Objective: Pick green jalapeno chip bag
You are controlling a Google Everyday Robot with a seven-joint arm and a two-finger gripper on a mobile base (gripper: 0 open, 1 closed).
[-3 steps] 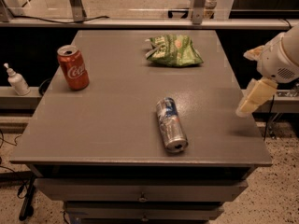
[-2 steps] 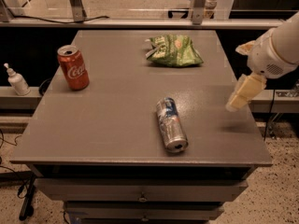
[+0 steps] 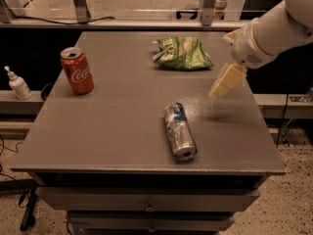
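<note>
The green jalapeno chip bag [image 3: 183, 53] lies flat on the grey worktop [image 3: 122, 116] near its far edge, a little right of centre, crinkled, with pale lettering towards its left end and an orange-red round mark on its upper face. The gripper [image 3: 225, 82] hangs above the right side of the worktop, just to the right of the bag and a little nearer the camera. It is apart from the bag and touches neither it nor the surface. It is cream coloured, points down and to the left, and casts a faint shadow on the worktop beneath it. Seen side on, it reads as one wedge, but the jaws are released. The white arm [image 3: 266, 33] that carries it reaches in from the upper right corner. A red cola can [image 3: 77, 71] stands upright near the left edge, well apart from the bag. A silver-blue can [image 3: 179, 130] lies on its side near the front centre, its open top turned towards the front edge, between the gripper and the cola can. A small white pump bottle [image 3: 18, 83] stands on a ledge left of the worktop, and drawer fronts [image 3: 146, 199] show below the front edge.
</note>
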